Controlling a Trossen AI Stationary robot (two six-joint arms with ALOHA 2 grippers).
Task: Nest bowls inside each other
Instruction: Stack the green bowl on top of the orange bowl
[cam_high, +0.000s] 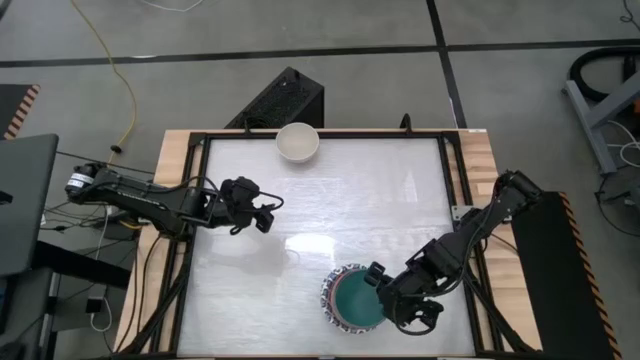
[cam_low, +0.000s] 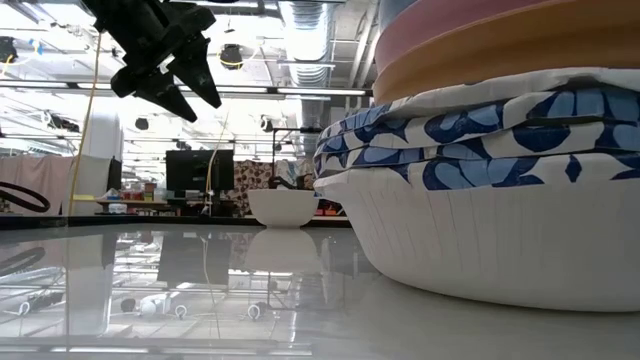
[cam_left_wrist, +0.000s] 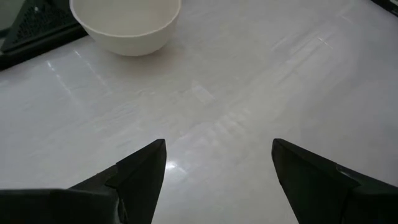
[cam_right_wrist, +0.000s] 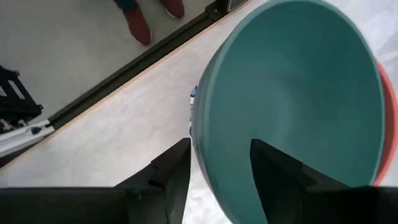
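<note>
Stack of bowls (cam_high: 352, 298) sits on the tabletop (cam_high: 380, 210) near its front edge, right of centre. The top bowl (cam_right_wrist: 298, 93) is teal-green inside, with a red rim (cam_right_wrist: 387, 106) showing just beneath it in the right wrist view. In the low view the stack fills the right side: a pink band (cam_low: 500, 30) above an orange band (cam_low: 510, 65), then two blue-and-white patterned bowls (cam_low: 480, 135), with a white ribbed bowl (cam_low: 480, 240) at the bottom.

Right tool (cam_high: 378, 283) is at the stack's right rim. Its fingers (cam_right_wrist: 277, 171) straddle the wall of the teal-green bowl, one inside and one outside, parted with the rim between them. Cannot tell whether they press on the wall or stand just clear of it.

Left tool (cam_high: 262, 215) hangs above the tabletop left of centre, fingers (cam_left_wrist: 140, 171) spread wide, holding nothing.

A single cream-white bowl (cam_high: 297, 141) stands alone at the far edge of the tabletop, well apart from the stack and both tools.

A person's red shoes (cam_right_wrist: 152, 17) show on the floor beyond the tabletop edge.
</note>
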